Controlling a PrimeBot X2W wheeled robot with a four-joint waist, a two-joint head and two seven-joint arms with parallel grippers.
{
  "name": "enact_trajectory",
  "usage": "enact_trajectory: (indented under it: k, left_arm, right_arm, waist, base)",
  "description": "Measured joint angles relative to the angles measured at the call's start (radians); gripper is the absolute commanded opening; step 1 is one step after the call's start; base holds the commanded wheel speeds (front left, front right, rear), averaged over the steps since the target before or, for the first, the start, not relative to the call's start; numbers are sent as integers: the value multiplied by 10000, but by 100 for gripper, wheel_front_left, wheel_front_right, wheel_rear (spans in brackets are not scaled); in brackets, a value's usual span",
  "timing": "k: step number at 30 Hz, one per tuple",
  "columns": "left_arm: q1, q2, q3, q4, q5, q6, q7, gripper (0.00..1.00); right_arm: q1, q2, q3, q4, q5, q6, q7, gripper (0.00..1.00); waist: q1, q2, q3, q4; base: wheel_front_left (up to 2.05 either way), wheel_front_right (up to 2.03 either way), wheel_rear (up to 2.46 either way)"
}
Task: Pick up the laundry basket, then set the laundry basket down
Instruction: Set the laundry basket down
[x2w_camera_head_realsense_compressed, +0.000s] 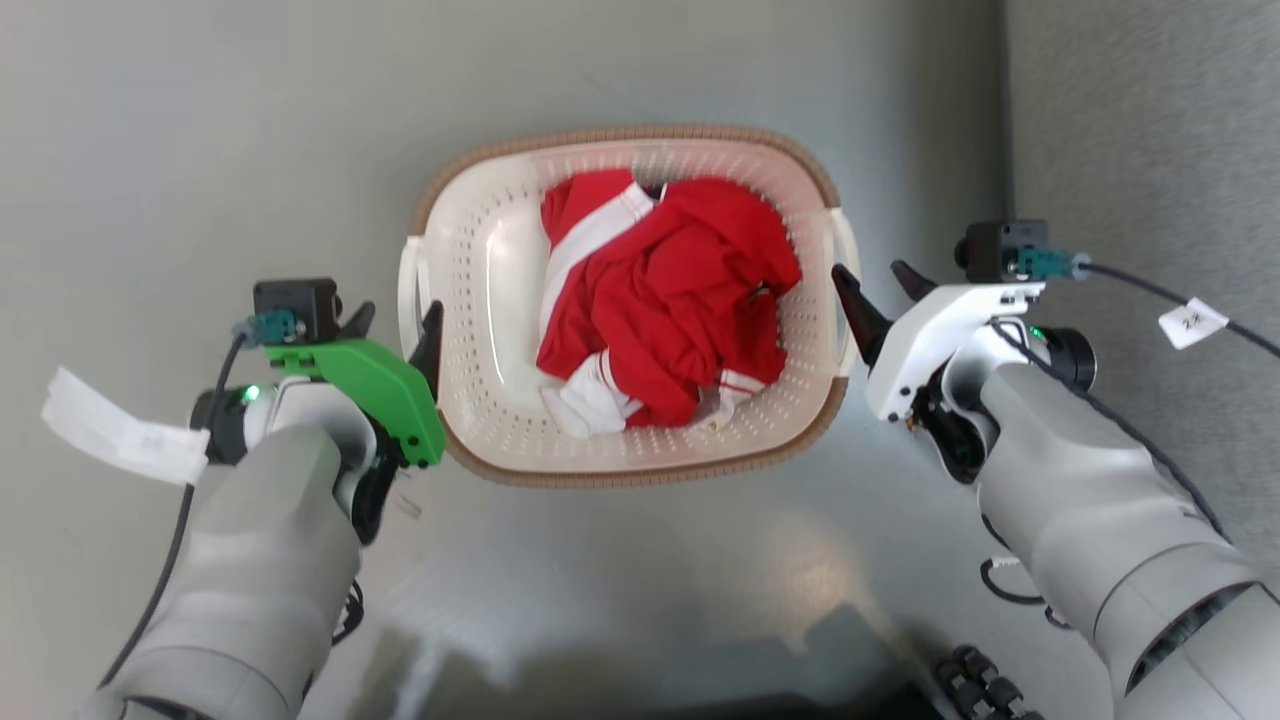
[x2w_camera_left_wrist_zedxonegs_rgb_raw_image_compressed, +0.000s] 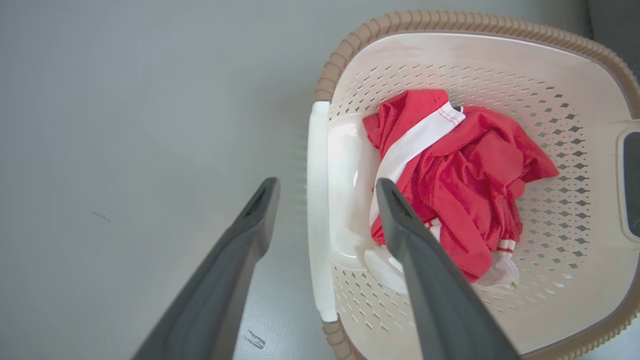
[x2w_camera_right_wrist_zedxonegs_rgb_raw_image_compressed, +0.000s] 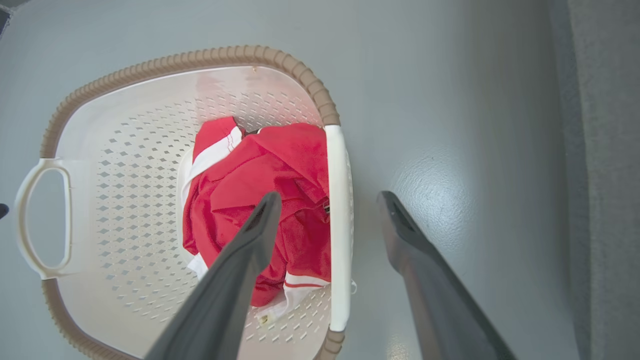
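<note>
The laundry basket (x2w_camera_head_realsense_compressed: 475, 300) sits on the grey floor (x2w_camera_head_realsense_compressed: 200, 150) with red clothes (x2w_camera_head_realsense_compressed: 670, 290) heaped inside. The left gripper (x2w_camera_head_realsense_compressed: 397, 325) is spread open astride the left handle (x2w_camera_left_wrist_zedxonegs_rgb_raw_image_compressed: 318, 210) (one finger over the inside, one outside). The right gripper (x2w_camera_head_realsense_compressed: 870, 272), also unclenched, straddles the right handle (x2w_camera_right_wrist_zedxonegs_rgb_raw_image_compressed: 338, 225).

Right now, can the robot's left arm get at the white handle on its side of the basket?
Probably yes. The left end effector is open, its fingers straddling the laundry basket at its left handle, one outside, one over the clothes, with the handle between.
</note>
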Motion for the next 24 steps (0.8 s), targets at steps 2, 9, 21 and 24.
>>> enact_trajectory:
  k: [2,9,21,24]
  left_arm:
    - [164,2,13,-98,-82,0,-15,100]
    - [617,150,29,-545,-105,0,-71,100]
    - [1181,734,782,-2157,132,0,-71,100]
    - [1516,826,1112,-2548,203,0,-71,100]
  right_arm:
    - [130,0,12,-54,13,0,-25,100]
    - [454,10,75,-299,25,0,-125,100]
    - [1000,-583,-345,-1231,-198,0,-211,100]
    - [1004,-855,-755,-1724,-414,-15,-211,100]
  waist:
    - [0,0,-263,-20]
    - [0,0,-1218,-66]
    - [0,0,-2924,35]
    - [0,0,-3354,76]
  base:
    - [0,0,0]
    - [0,0,0]
    - [0,0,0]
    - [0,0,0]
